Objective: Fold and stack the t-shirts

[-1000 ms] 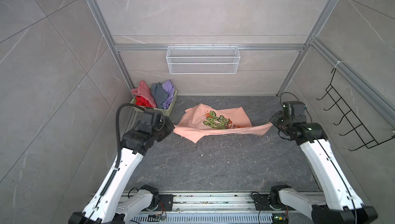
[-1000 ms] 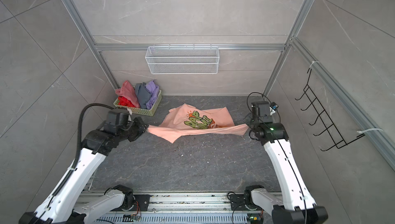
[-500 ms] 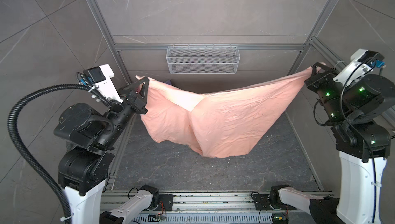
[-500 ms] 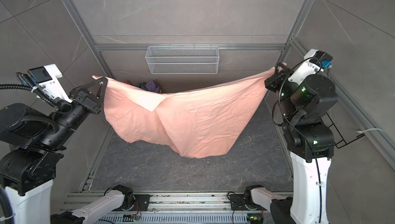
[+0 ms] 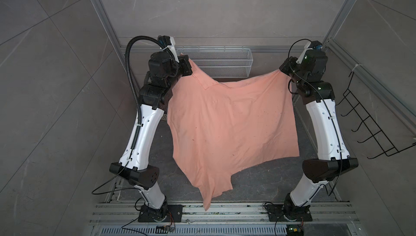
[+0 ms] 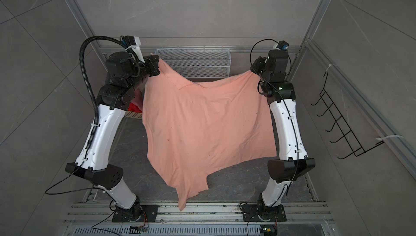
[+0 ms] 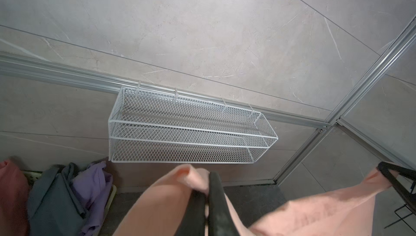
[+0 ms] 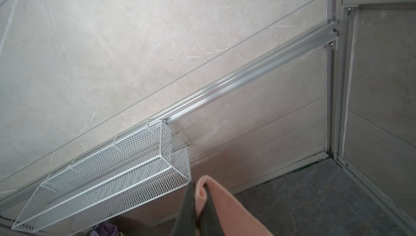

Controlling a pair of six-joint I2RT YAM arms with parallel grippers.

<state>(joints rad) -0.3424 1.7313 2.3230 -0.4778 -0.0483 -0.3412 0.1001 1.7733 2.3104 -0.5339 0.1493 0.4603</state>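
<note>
Peach-orange t-shirt point(image 5: 229, 122) held aloft, spread wide.
Left gripper point(image 5: 188, 67) and right gripper point(image 5: 284, 68) each clamp one upper corner; its middle sags.

Peach t-shirt point(image 5: 225, 129) spread aloft by two corners, grey shirt point(image 7: 51, 198), lavender shirt point(image 7: 94, 185) crumpled

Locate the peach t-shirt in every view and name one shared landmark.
In a top view: peach t-shirt hangs spread across the middle.
In a top view: peach t-shirt, also mid-picture.
Left wrist: peach t-shirt nearest the camera, in the jaws.
Right wrist: peach t-shirt nearest the camera, in the jaws.
Shared landmark: white mesh basket on the back wall.
</note>
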